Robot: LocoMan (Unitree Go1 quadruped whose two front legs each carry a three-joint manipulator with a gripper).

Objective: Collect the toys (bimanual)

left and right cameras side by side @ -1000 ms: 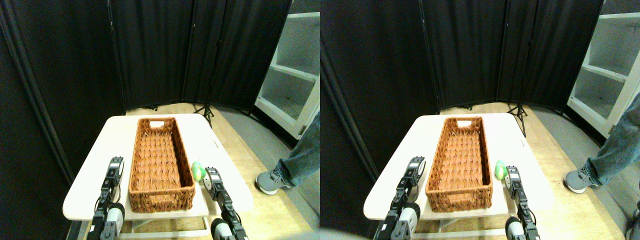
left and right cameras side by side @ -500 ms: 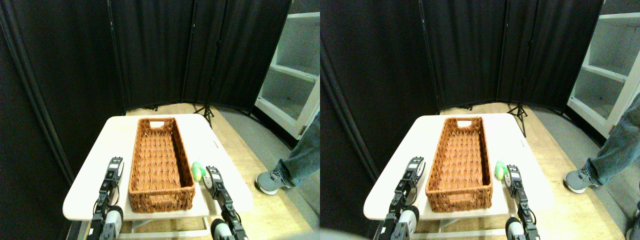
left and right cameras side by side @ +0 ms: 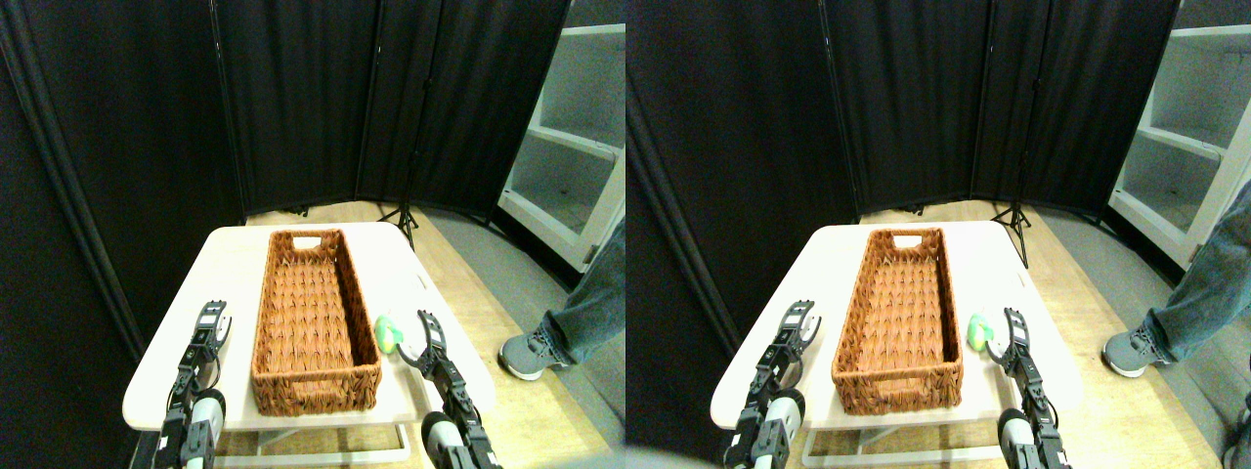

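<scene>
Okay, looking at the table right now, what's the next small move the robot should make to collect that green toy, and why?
Probably ease the right gripper forward and left so its open jaws straddle the green toy, then close. The toy lies on the table just right of the wicker basket, beside that gripper and not yet held; the left gripper is across the basket.

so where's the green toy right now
In the stereo pair view the green toy lies on the white table, just right of the wicker basket near its front end, with the right gripper open right beside it.
</scene>
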